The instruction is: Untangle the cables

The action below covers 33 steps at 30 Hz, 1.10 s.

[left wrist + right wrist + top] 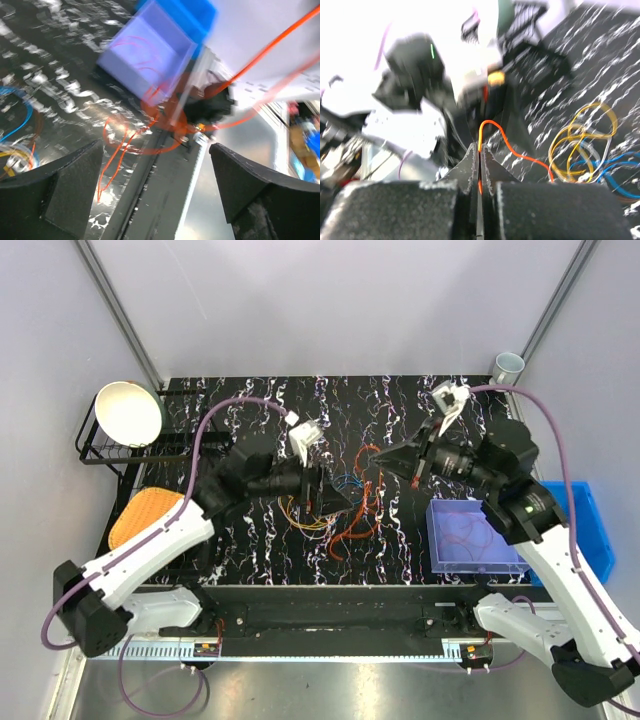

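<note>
The cables (345,508) lie as a loose bunch of orange, yellow and blue wires in the middle of the black marbled table. My left gripper (335,502) hovers low over the bunch's left side. In the left wrist view it (156,150) is open wide with nothing between the fingers, and orange loops (117,142) lie ahead of it. My right gripper (377,459) is at the bunch's far right. In the right wrist view it (480,150) is shut on an orange wire (520,152) that arcs down toward yellow loops (580,135) and blue wires (615,172).
A light purple bin (470,537) holding a few orange wires stands at the right, with a blue bin (592,530) beside it. A white bowl (128,412) sits on a black rack at the back left, an orange mesh pad (145,515) in front of it. A cup (508,367) stands at the back right.
</note>
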Tool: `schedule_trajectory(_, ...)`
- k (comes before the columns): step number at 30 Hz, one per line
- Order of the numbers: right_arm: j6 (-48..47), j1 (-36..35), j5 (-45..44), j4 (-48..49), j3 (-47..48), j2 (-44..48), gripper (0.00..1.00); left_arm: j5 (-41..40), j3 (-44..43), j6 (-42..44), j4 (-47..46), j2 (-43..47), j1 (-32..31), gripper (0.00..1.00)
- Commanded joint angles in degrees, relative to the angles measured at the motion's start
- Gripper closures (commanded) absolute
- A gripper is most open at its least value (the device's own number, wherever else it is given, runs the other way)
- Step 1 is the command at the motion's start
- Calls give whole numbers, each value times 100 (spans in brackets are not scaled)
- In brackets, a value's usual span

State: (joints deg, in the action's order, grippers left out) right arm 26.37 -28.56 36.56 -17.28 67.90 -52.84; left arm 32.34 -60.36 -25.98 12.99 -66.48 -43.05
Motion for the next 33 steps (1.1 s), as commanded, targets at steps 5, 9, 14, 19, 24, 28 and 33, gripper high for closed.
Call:
schedule_trajectory(5,35,-45,-1098,-390,1041,-174,100,-2213,894,-22,-1456,873,-748,5)
schedule_trajectory(9,-9,-45,-1598,-566,1356,-297,100,-2854,815,154,-1493,759,-1249,5)
schedule_trajectory(14,-176,-45,-2186,-979,1761,-464,100,-3672,595,172,-896,575,-1408,5)
schedule_trajectory(19,-281,-45,-2889,-1409,2052,-613,100,-4042,753,128,-816,706,-1470,4)
schedule_trajectory(24,-527,-45,-4006,-1971,2551,-841,100,-4437,780,128,-518,724,-1627,4)
schedule_trajectory(28,-686,-45,-5006,-2385,3044,-1026,100,-4911,859,32,52,803,-1724,5)
schedule_trajectory(33,-993,-36,-5965,-2728,3589,-1202,100,-5281,1157,-241,756,1128,-1768,5)
